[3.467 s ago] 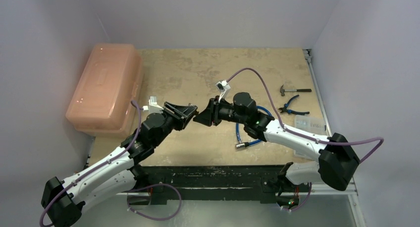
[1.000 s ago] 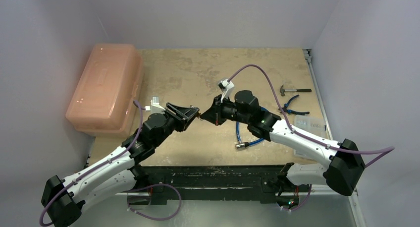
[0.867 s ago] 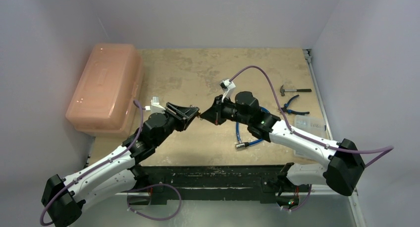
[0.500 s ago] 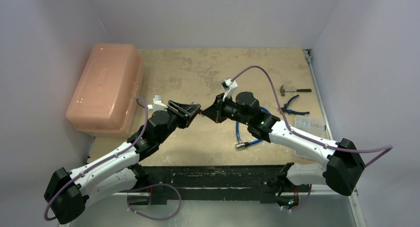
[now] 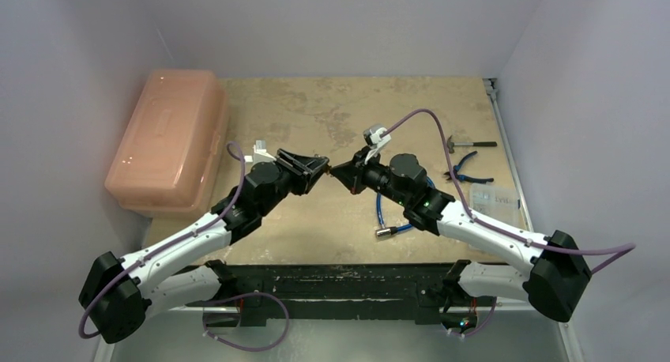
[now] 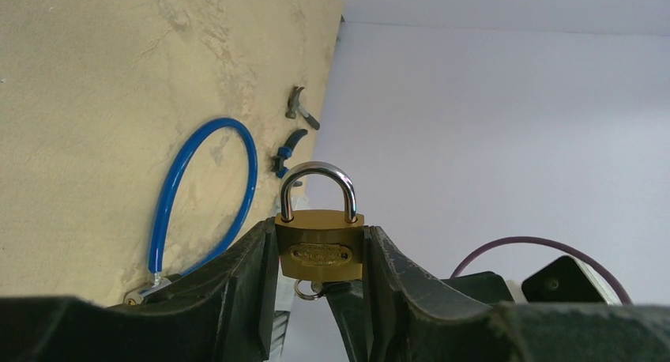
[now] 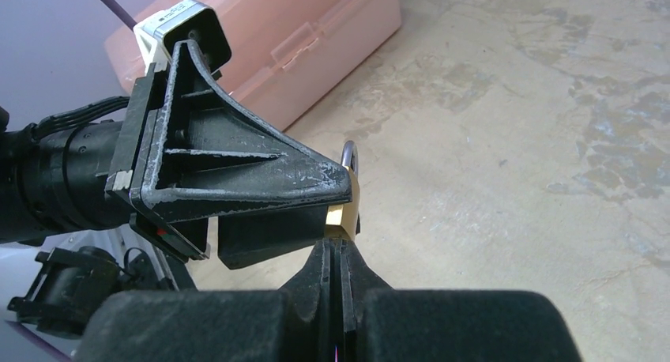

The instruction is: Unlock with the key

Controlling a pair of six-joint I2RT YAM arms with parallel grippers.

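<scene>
Mid-scene above the tabletop (image 5: 316,109), left hand (image 5: 314,169) clamping brass padlock (image 6: 319,246), right hand (image 7: 338,255) pinched closed just beneath it

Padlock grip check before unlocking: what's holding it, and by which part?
The left gripper holds the padlock by the two sides of its brass body, shackle free.

Pale grey-lilac walls (image 5: 348,22) close in the top and both sides of the overhead view. Centre frame, a worn tan tabletop (image 5: 316,109), blotchy, evenly lit. Black rail (image 5: 340,277) along the bottom, metal strip (image 5: 499,113) down the right edge.
</scene>
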